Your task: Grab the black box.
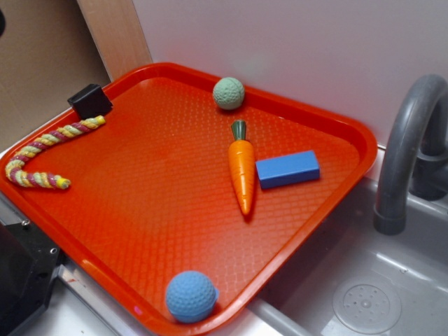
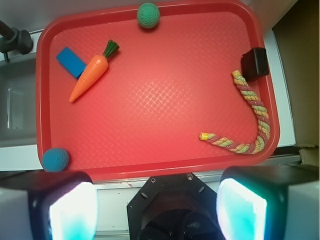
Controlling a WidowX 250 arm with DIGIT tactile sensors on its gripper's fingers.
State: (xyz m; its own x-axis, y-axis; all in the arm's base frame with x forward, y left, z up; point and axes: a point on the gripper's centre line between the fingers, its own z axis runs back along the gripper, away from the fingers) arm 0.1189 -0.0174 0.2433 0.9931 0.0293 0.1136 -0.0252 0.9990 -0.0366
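Wrist view, gripper [image 2: 156, 207] with jaws spread wide, holding nothing, above near edge of red tray [image 2: 150, 170], black box [image 2: 255, 63] on tray's far right rim, touching striped rope [image 2: 250, 120], well apart from carrot [image 2: 90, 75].

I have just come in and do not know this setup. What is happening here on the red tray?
Nothing is held yet. The gripper hangs above the tray, jaws open. The black box sits untouched on the tray's rim, beside one end of the rope. The carrot, the blue block and two balls lie elsewhere.
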